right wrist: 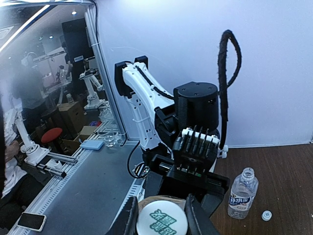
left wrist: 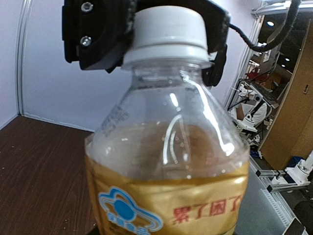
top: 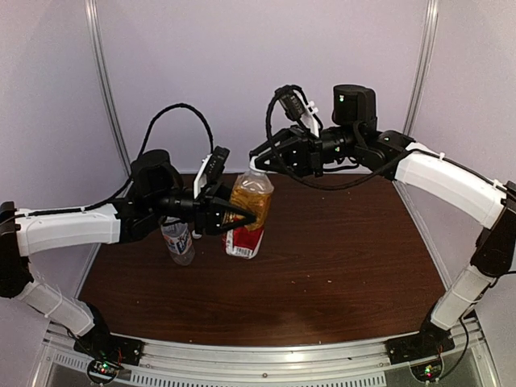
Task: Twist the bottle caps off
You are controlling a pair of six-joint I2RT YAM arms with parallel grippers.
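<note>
**Held Low, Pinched High**

TOP CAMERA: My left gripper [top: 244, 221] is clenched round the belly of the amber bottle [top: 251, 193] near the middle of the brown table [top: 339, 266]. My right gripper [top: 255, 160] reaches in from the right to the bottle's top. Whether the bottle's base rests on the wood I cannot tell from this angle. The clear bottle [top: 179, 242] stands just beside it on the left, partly hidden behind my left arm.

LEFT WRIST: The amber bottle fills the picture, with liquid up to the shoulder and a yellow label band below (red lettering, with a blue emblem at its left). The white cap [left wrist: 166, 29] sits on the neck, and the black fingers [left wrist: 95, 34] of my right gripper press against it from both sides.

RIGHT WRIST: Looking roughly level across the table, the cap's top shows green print. It sits between my two right fingers, which are closed tight on it. My left arm rises directly behind. Further right, the clear bottle stands on the table with its neck open. A loose cap [right wrist: 266, 215] lies near it on the wood, not touching it.
</note>
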